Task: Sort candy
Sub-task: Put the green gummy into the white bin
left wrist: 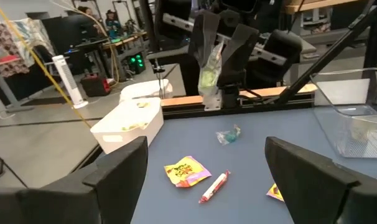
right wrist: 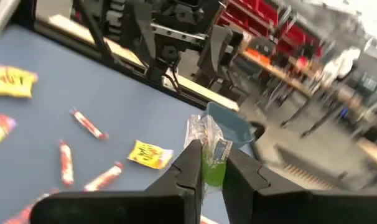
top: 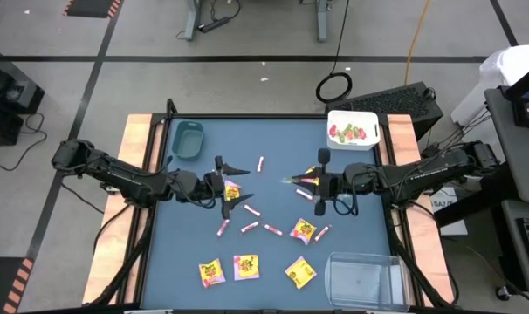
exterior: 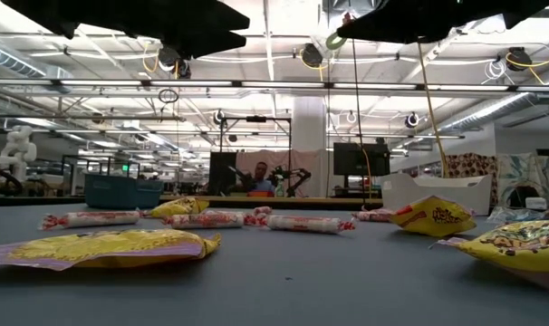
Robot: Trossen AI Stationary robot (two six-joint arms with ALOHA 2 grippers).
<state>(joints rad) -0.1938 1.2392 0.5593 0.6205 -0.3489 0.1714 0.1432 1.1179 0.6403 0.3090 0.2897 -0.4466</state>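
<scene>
My right gripper (top: pixel 299 181) hangs above the table's middle, shut on a small clear-wrapped green candy (right wrist: pixel 210 158). That candy also shows far off in the left wrist view (left wrist: pixel 209 70). My left gripper (top: pixel 234 183) faces it from the left, open and holding nothing, above a yellow packet (top: pixel 232 191). More candy lies flat on the blue table (top: pixel 186 235): yellow packets (top: pixel 245 267), pink-white sticks (top: pixel 249 227) and a small clear-green piece (left wrist: pixel 229 134). My right gripper pinches the green candy between its two fingertips (right wrist: pixel 190 163). The green middle (right wrist: pixel 212 169) sits between them and the clear wrapper end (right wrist: pixel 201 127) sticks out past them. The fingers come about level from the table's right side. The candy is lifted clear of the table.
A teal bin (top: pixel 188 139) stands at the far left of the table. A white bin (top: pixel 353 129) with green and red pieces is at the far right. A clear bin (top: pixel 360 277) stands at the near right corner. Wooden rails (top: pixel 135 174) edge both sides.
</scene>
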